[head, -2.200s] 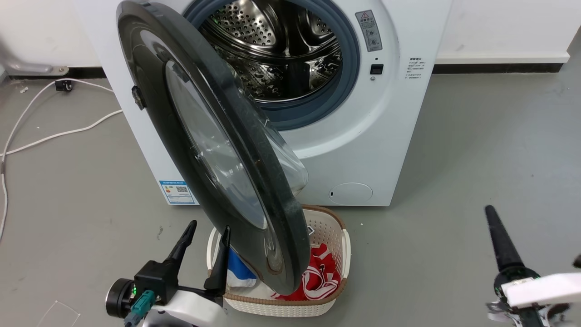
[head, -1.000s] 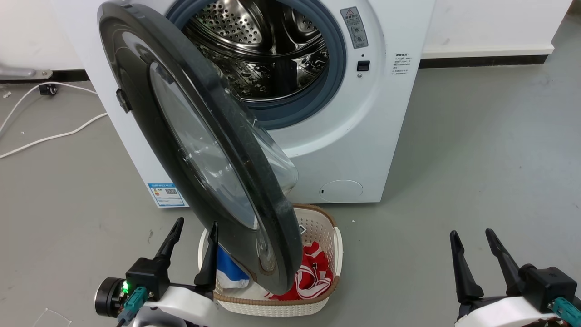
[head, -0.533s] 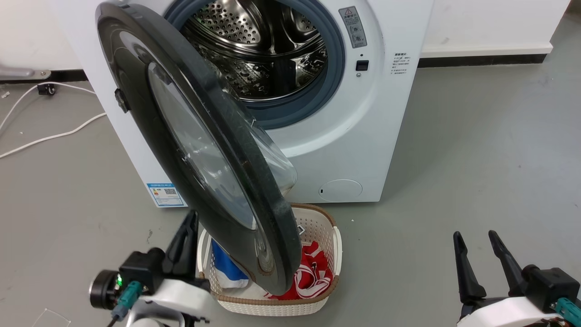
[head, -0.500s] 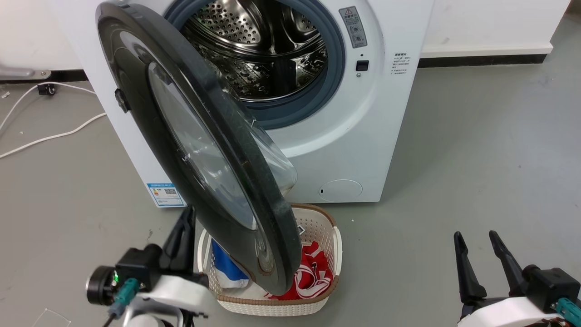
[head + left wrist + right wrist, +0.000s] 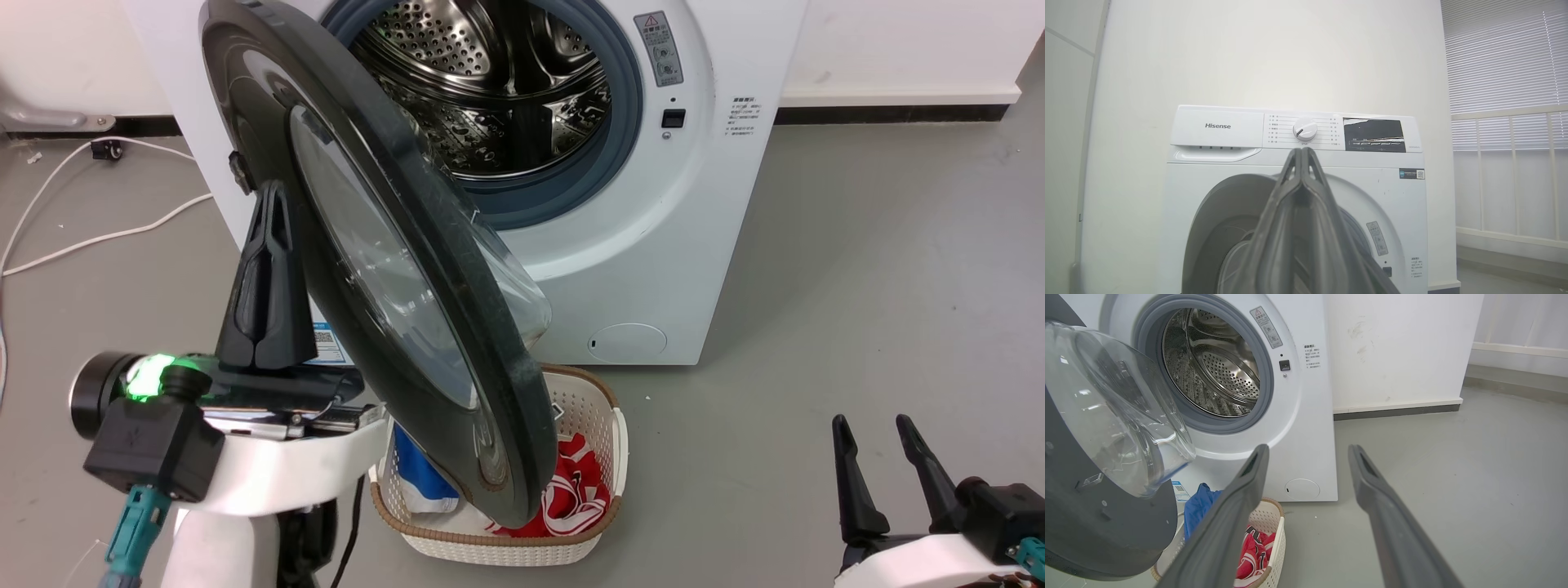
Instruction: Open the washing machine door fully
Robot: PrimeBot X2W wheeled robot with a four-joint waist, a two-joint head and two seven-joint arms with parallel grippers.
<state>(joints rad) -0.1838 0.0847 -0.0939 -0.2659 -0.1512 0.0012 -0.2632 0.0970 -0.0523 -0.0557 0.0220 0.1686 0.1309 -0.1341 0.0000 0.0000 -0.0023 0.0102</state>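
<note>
Door [image 5: 1106, 437] inner face, right wrist view

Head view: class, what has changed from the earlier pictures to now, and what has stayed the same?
The left pincer has shut and risen from beside the white plastic laundry basket to the outer side of the large round glossy black washing machine door; contact is unclear. The right pincer stays open at the lower right. Door and basket look unmoved; the camera shifted slightly.
</note>
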